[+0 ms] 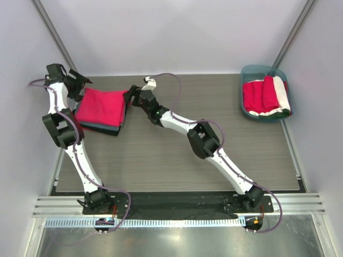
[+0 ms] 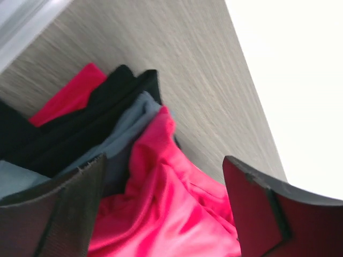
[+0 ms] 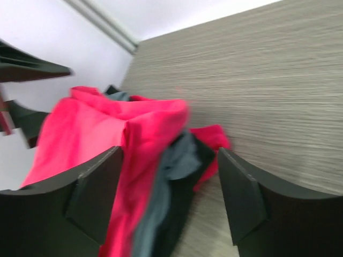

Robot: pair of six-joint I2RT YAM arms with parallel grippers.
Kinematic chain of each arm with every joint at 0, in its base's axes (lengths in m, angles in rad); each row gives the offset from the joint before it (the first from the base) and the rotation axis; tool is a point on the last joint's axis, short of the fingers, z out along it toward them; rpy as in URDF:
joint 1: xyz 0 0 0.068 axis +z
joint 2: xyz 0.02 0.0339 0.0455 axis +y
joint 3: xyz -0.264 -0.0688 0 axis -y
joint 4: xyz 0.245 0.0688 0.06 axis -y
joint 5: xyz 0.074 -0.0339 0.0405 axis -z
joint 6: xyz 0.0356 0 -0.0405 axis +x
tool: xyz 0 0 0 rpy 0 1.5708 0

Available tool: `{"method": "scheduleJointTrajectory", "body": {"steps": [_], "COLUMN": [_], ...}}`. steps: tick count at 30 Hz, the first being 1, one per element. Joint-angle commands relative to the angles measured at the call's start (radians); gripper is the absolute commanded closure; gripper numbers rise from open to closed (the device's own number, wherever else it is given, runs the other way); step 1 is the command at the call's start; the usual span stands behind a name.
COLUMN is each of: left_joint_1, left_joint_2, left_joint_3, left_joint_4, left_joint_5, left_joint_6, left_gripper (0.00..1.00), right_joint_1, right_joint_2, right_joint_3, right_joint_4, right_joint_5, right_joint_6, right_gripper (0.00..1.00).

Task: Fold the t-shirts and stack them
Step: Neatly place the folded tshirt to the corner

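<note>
A folded crimson-red t-shirt (image 1: 101, 106) tops a stack at the back left of the table, over a slate blue-grey t-shirt (image 1: 103, 127) and dark cloth. My left gripper (image 1: 80, 88) stands at the stack's left edge, open, its jaws astride the red cloth (image 2: 177, 203) without pinching it. The grey layer (image 2: 128, 128) and black layers (image 2: 91, 128) show beneath. My right gripper (image 1: 130, 98) is at the stack's right edge, open, with the corner of the red shirt (image 3: 91, 128) and the grey one (image 3: 179, 158) loose between its fingers.
A teal plastic tub (image 1: 262, 67) at the back right holds more folded red t-shirts (image 1: 256, 95) and a white one (image 1: 280, 93). White walls enclose the table on three sides. Both arms reach across the wood-grain tabletop (image 1: 177, 166).
</note>
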Motion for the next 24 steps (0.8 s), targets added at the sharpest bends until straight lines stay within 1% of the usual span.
{"method": "scheduleJointTrajectory", "body": {"steps": [1,3,5,7,9,11,12,13,14,15,16,17,19,20,22,23,24], "left_joint_1": [0.016,0.015,0.015,0.013,0.007,0.004,0.004,0.004,0.004,0.004,0.004,0.002,-0.001,-0.005,-0.022,-0.030,-0.045], "left_joint_2": [-0.015,-0.052,-0.090,-0.144,-0.191,-0.227,-0.247,-0.305,-0.336,-0.366,-0.406,-0.466,-0.533,-0.607,-0.685,-0.774,-0.813], "left_joint_3": [0.047,0.015,-0.056,-0.123,-0.163,-0.240,-0.276,-0.373,-0.428,-0.483,-0.580,-0.620,-0.721,-0.752,-0.844,-0.873,-0.901], "left_joint_4": [0.063,0.085,0.135,0.176,0.190,0.206,0.239,0.271,0.307,0.378,0.408,0.427,0.453,0.456,0.468,0.468,0.467], "left_joint_5": [0.002,0.006,0.006,0.009,0.006,0.014,0.020,0.023,0.028,0.034,0.035,0.037,0.037,0.038,0.029,0.009,0.006], "left_joint_6": [-0.017,-0.019,-0.026,-0.034,-0.036,-0.045,-0.068,-0.083,-0.101,-0.117,-0.146,-0.157,-0.175,-0.180,-0.178,-0.172,-0.174], "left_gripper": [0.10,0.10,0.10,0.10,0.10,0.10,0.10,0.09,0.09,0.09,0.09,0.09,0.09,0.09,0.09,0.08,0.08], "right_joint_1": [-0.016,-0.023,-0.027,-0.031,-0.033,-0.034,-0.034,-0.036,-0.034,-0.034,-0.034,-0.034,-0.034,-0.034,-0.036,-0.042,-0.046], "right_joint_2": [-0.025,-0.077,-0.114,-0.169,-0.207,-0.272,-0.299,-0.347,-0.376,-0.402,-0.430,-0.489,-0.552,-0.618,-0.710,-0.806,-0.853], "right_joint_3": [0.047,-0.017,-0.089,-0.126,-0.191,-0.258,-0.284,-0.309,-0.359,-0.390,-0.419,-0.474,-0.525,-0.591,-0.685,-0.787,-0.838], "right_joint_4": [0.064,0.083,0.106,0.105,0.107,0.105,0.105,0.102,0.097,0.093,0.088,0.065,0.028,0.007,0.010,0.019,0.019], "right_joint_5": [0.036,0.034,0.018,0.008,-0.001,-0.015,-0.031,-0.042,-0.056,-0.070,-0.100,-0.114,-0.134,-0.136,-0.124,-0.116,-0.116], "right_joint_6": [0.009,-0.017,-0.037,-0.048,-0.062,-0.069,-0.085,-0.095,-0.105,-0.115,-0.132,-0.145,-0.163,-0.165,-0.172,-0.171,-0.166], "right_gripper": [0.21,0.21,0.21,0.22,0.22,0.22,0.22,0.23,0.23,0.23,0.24,0.23,0.23,0.22,0.17,0.17,0.17]}}
